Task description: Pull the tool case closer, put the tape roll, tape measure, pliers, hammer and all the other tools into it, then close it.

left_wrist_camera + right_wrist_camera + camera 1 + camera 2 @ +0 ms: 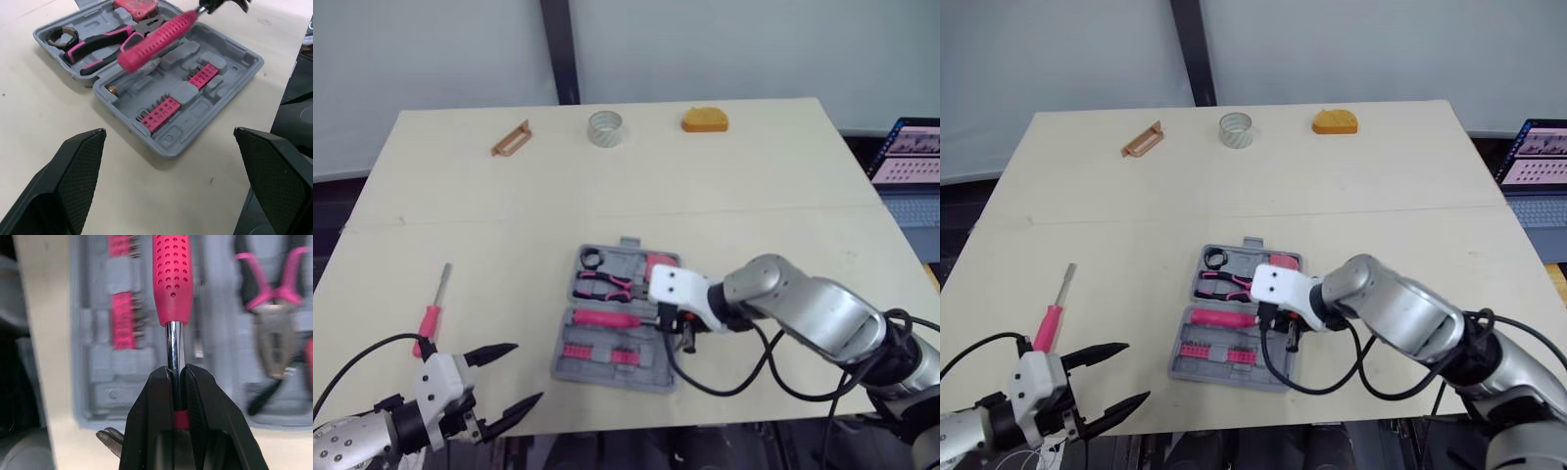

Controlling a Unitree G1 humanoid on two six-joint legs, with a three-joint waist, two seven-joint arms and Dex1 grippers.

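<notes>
The tool case (651,372) lies open on the bench (783,196), close to the robot's edge. The right gripper (175,372) is squeezed tight on the hammer (171,274). It holds the thin shiny metal part, just next to the hammer's head. The pink handle sticks out over the middle of the case, close to the pliers (602,285) that lie inside. I cannot tell if the handle touches the case.

The hammer is hard and does not bend. Its metal head is likely the heavy end, so holding it close to the head should keep it from tipping. But the shiny metal is smooth and could slip or turn in the gripper. The pink handle has little dots and looks rubbery, so it would be a less slippery place to hold.

The left gripper (524,374) is wide open and holds nothing. It hangs to the left of the case, near the screwdriver (433,313). The tape roll (605,128) sits well beyond the case, on the far side of the bench.
</notes>
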